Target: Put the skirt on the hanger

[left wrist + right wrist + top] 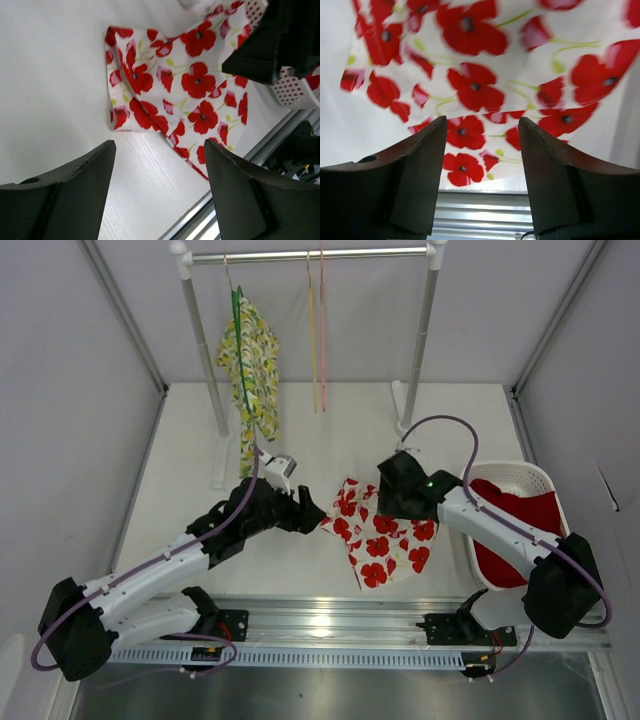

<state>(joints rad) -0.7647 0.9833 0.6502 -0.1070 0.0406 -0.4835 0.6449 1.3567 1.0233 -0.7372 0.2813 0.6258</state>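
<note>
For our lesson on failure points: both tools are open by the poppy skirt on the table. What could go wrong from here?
1. The skirt lies folded over itself; the left tool, open at its edge, may pinch several layers or only a corner.
2. The right tool is open above the cloth; closing there could bunch it more.
3. The bare hangers are far back; a weak grip might drop it.

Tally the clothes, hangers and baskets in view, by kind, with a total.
Garments: 3 (poppy skirt, yellow floral garment, red cloth)
Hangers: 3 (green hanger, yellow hanger, pink hanger)
Baskets: 1 (white basket)
Total: 7
</note>
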